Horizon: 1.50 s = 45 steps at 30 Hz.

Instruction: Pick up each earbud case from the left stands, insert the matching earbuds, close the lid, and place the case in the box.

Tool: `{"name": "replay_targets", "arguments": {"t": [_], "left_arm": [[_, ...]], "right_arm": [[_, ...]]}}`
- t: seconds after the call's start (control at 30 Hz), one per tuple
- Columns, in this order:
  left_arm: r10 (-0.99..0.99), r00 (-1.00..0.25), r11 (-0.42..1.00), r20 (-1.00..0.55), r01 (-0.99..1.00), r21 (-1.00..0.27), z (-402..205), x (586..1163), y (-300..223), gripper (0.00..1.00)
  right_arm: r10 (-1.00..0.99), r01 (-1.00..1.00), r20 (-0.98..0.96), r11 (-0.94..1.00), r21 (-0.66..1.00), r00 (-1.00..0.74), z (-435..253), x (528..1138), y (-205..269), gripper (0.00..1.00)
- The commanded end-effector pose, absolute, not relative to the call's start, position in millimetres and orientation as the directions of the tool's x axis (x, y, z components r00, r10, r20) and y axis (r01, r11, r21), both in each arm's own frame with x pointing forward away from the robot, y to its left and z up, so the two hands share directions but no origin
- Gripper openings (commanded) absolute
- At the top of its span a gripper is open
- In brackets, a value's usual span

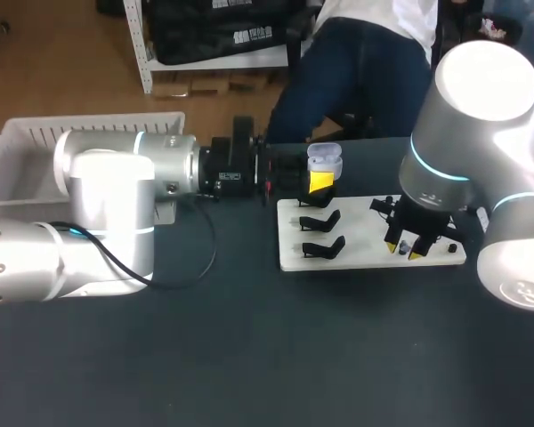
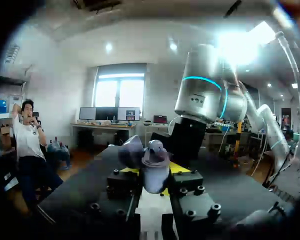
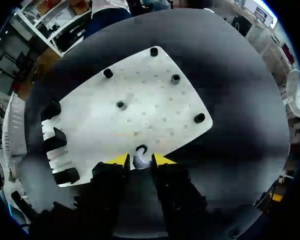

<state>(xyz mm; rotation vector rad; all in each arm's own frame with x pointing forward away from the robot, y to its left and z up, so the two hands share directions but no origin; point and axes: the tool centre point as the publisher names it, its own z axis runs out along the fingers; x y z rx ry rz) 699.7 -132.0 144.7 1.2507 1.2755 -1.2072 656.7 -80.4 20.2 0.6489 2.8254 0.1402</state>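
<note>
While the right claw (image 3: 139, 162) is closing around an earbud (image 3: 140, 158) just over the white board's (image 1: 365, 242) near edge, black stands (image 1: 320, 221) sit along the board's left side, and farther back the left claw (image 1: 320, 183) grips the lid-open earbud case (image 1: 325, 160) above the board's far-left corner.

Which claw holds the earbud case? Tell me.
The left claw, gripping the open white earbud case between its yellow tips; the right claw is only closing around a small earbud over the white board.
</note>
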Motion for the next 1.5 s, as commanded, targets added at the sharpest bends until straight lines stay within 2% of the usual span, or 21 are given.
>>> {"name": "replay_targets", "arguments": {"t": [0.03,0.2,0.23,0.27,0.63,0.93,1.23,1.5], "left_arm": [[0.061,-0.026,-0.005,-0.998,1.000,-0.027,143.6,698.8,-132.2,0.00],[0.061,-0.026,-0.005,-0.998,1.000,-0.027,143.6,698.8,-132.2,0.00],[0.061,-0.026,-0.005,-0.998,1.000,-0.027,143.6,698.8,-132.2,0.00],[0.061,-0.026,-0.005,-0.998,1.000,-0.027,143.6,698.8,-132.2,0.00],[0.061,-0.026,-0.005,-0.998,1.000,-0.027,143.6,698.8,-132.2,0.00],[0.061,-0.026,-0.005,-0.998,1.000,-0.027,143.6,698.8,-132.2,0.00],[0.061,-0.026,-0.005,-0.998,1.000,-0.027,143.6,698.8,-132.2,0.00],[0.061,-0.026,-0.005,-0.998,1.000,-0.027,143.6,698.8,-132.2,0.00]], "right_arm": [[0.443,0.420,-0.215,0.896,0.147,-0.870,19.4,655.1,-80.1,0.21],[0.442,0.420,-0.216,0.896,0.144,-0.870,19.5,655.5,-80.0,0.16],[0.442,0.420,-0.216,0.896,0.144,-0.870,19.5,655.5,-80.0,0.02],[0.442,0.420,-0.216,0.896,0.143,-0.870,19.5,655.5,-80.1,0.00],[0.445,0.424,-0.207,0.895,0.139,-0.871,29.3,651.8,-83.0,0.00],[0.379,0.349,-0.190,0.921,0.174,-0.906,75.3,637.8,-78.7,0.00],[0.077,0.057,-0.142,0.988,0.142,-0.987,126.0,608.7,-62.2,0.00],[-0.319,-0.340,-0.198,0.937,0.083,-0.927,160.5,579.8,-37.3,0.00]]}}
